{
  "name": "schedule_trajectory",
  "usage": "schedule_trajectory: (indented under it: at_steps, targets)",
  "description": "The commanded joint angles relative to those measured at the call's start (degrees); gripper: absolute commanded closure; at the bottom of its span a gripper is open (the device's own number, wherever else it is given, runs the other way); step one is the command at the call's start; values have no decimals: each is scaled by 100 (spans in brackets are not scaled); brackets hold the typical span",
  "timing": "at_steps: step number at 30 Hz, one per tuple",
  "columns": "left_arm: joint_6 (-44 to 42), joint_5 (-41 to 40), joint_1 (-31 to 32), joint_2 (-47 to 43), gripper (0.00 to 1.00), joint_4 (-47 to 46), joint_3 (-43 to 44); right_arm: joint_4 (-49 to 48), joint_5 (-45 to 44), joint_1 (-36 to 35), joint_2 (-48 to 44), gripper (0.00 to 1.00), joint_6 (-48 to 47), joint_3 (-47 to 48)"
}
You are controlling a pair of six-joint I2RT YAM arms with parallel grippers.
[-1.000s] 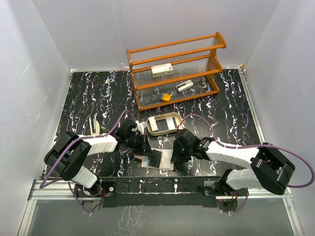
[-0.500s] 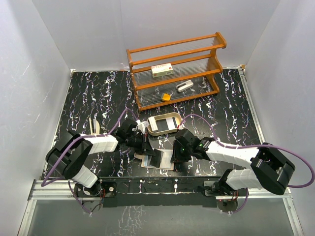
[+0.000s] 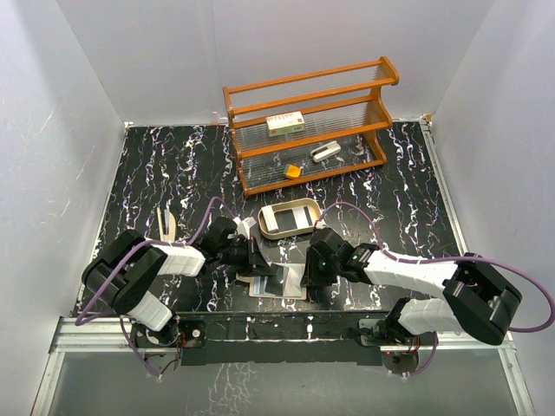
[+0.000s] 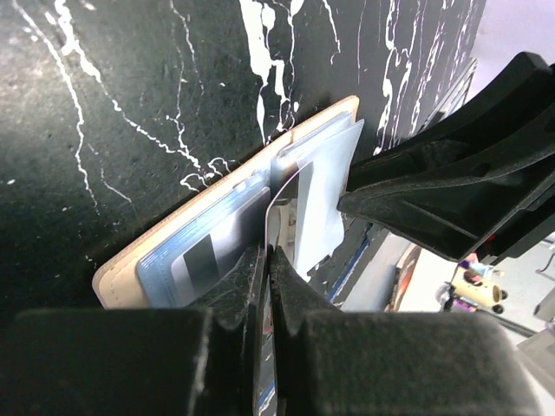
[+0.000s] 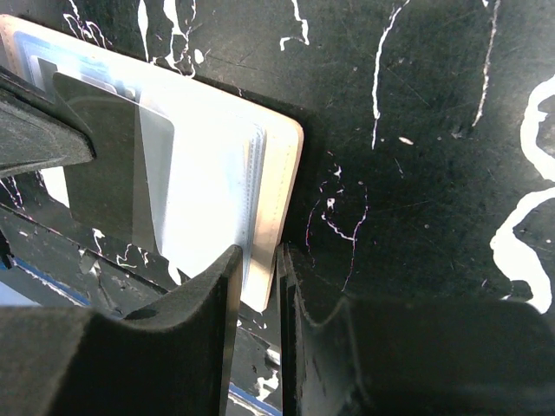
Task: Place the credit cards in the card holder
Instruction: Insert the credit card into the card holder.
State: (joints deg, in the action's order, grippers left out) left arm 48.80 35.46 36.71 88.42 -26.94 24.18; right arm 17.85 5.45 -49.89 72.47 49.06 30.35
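Above the card holder [image 4: 173, 253], left end effector [image 4: 267, 260] pinches what seems a card [image 4: 288, 206].

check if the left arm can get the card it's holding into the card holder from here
Probably yes. The left gripper is shut on a card standing edge-on right over the open card holder; the right gripper pinches only the holder's edge, leaving the rest uncovered.
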Motion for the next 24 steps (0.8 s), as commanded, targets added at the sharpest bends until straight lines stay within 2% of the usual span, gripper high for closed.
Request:
schedule_trajectory:
  at_steps: [1,4,12,24]
  targets:
    - [523,-399,32,-59,100,-641,-279,-299,-236,-53,-80,80,185,-86]
    - [660,-522,29,-120,100,-737,-353,-342,-241,-55,-92,80,254,-86]
    - [324,-883,29,-426,100,-294,-378,-308,-257,-56,-176,80,268,-132]
    - [850,-720,127,-132,100,-1075,-655,-381,-284,-52,-154,80,304,-116]
